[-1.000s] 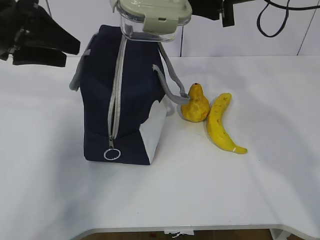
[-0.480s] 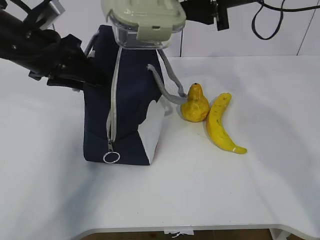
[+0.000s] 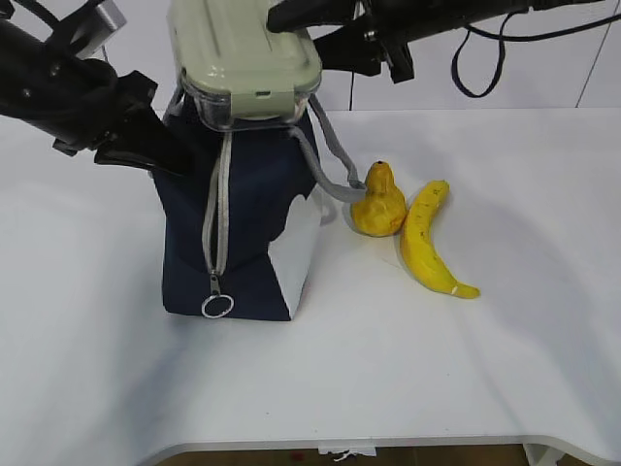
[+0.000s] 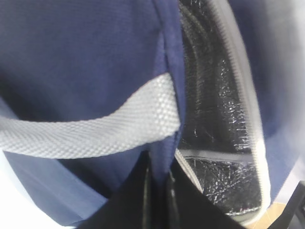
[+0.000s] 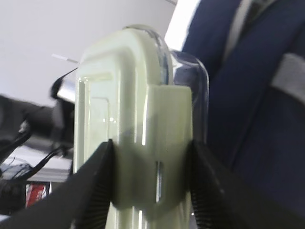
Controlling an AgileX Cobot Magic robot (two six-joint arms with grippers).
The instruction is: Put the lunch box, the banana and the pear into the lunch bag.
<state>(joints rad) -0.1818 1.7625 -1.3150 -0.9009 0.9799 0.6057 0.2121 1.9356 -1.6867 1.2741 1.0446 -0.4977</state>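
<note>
Exterior view first: I see the bag [image 3: 238, 228] standing upright on the table [image 3: 466, 369], zipper pull low on its front. My right gripper [image 3: 291, 17] holds the box [image 3: 243, 63] over the bag's top, tilted. My left gripper [image 3: 160, 146] sits at the bag's left upper edge. Pear [image 3: 378, 201] and banana [image 3: 427, 240] lie just right of the bag, touching each other.

Left wrist view: my jaws are clamped tight on the bag's navy rim beside the handle [image 4: 90, 129]; the silver lining [image 4: 214, 119] shows inside.

Right wrist view: my fingers [image 5: 90, 191] grip the box's lid and body from both sides.
</note>
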